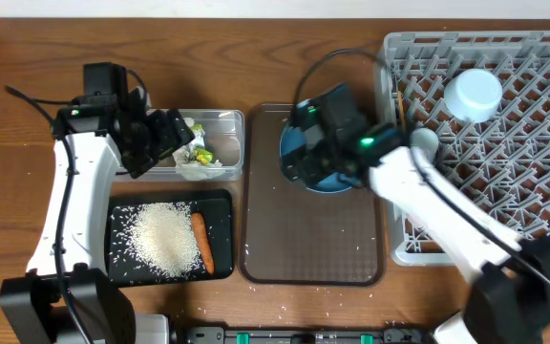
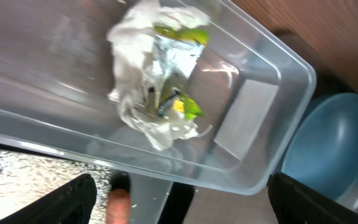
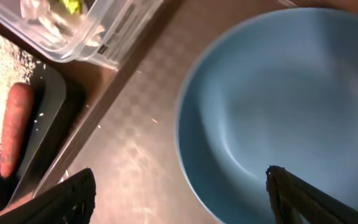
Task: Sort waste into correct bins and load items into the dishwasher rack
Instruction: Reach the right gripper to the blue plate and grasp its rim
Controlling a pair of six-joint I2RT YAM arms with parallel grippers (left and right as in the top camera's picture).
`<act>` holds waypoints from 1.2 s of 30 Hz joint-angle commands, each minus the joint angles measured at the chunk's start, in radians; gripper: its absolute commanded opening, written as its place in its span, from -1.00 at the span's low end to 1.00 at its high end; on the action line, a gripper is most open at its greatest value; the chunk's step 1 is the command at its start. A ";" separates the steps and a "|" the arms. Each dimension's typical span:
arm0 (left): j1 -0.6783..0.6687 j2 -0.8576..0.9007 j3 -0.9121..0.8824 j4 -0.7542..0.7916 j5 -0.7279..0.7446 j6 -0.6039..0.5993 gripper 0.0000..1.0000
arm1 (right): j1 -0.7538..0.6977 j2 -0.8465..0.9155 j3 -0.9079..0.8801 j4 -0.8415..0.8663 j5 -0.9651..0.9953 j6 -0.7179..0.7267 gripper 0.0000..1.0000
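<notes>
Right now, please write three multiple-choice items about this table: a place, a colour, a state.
1. Where does the small orange carrot lie? A clear plastic tub; B shallow black rectangular tray; C grey rack.
2. What colour is the large round plate? A red; B blue; C white.
3. The left fingers are: A open; B shut on tissue; C shut on carrot.
Answers: B, it lies beside the loose white rice; B, the right wrist view shows blue; A, they stand wide apart, empty.
</notes>
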State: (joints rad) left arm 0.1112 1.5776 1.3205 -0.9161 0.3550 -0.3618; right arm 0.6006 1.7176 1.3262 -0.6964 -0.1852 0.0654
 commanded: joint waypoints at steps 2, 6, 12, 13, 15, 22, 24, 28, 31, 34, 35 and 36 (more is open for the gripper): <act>0.005 -0.001 0.005 -0.003 -0.038 0.013 0.81 | 0.050 0.124 -0.007 0.055 0.069 0.016 0.64; 0.005 -0.001 0.005 -0.003 -0.038 0.013 0.81 | 0.069 0.197 -0.007 0.097 0.074 0.027 0.40; 0.005 -0.001 0.005 -0.003 -0.039 0.014 0.81 | 0.072 0.226 -0.007 0.106 0.074 0.031 0.03; 0.005 -0.001 0.005 -0.003 -0.039 0.013 0.81 | 0.072 0.226 -0.007 0.105 0.074 0.031 -0.08; 0.005 -0.001 0.005 -0.003 -0.038 0.013 0.81 | 0.073 0.226 -0.007 0.101 0.074 0.032 -0.28; 0.005 -0.001 0.005 -0.003 -0.039 0.013 0.81 | 0.078 0.227 -0.007 0.068 0.074 0.032 -0.38; 0.005 -0.001 0.005 -0.003 -0.039 0.013 0.81 | 0.082 0.227 -0.007 0.065 0.074 0.032 -0.42; 0.005 -0.001 0.005 -0.003 -0.038 0.013 0.81 | 0.092 0.227 -0.007 0.063 0.073 0.032 -0.50; 0.005 -0.001 0.005 -0.003 -0.038 0.013 0.81 | 0.100 0.227 -0.007 0.055 0.074 0.032 -0.52; 0.005 -0.001 0.005 -0.003 -0.039 0.013 0.81 | 0.107 0.227 -0.007 0.052 0.079 0.032 -0.54; 0.005 -0.001 0.005 -0.003 -0.038 0.013 0.81 | 0.108 0.227 -0.007 0.053 0.082 0.032 -0.56; 0.005 -0.001 0.005 -0.003 -0.038 0.014 0.81 | 0.108 0.227 -0.007 0.053 0.084 0.032 -0.63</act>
State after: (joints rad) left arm 0.1143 1.5776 1.3205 -0.9161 0.3298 -0.3614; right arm 0.6964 1.9404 1.3205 -0.6407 -0.1097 0.0956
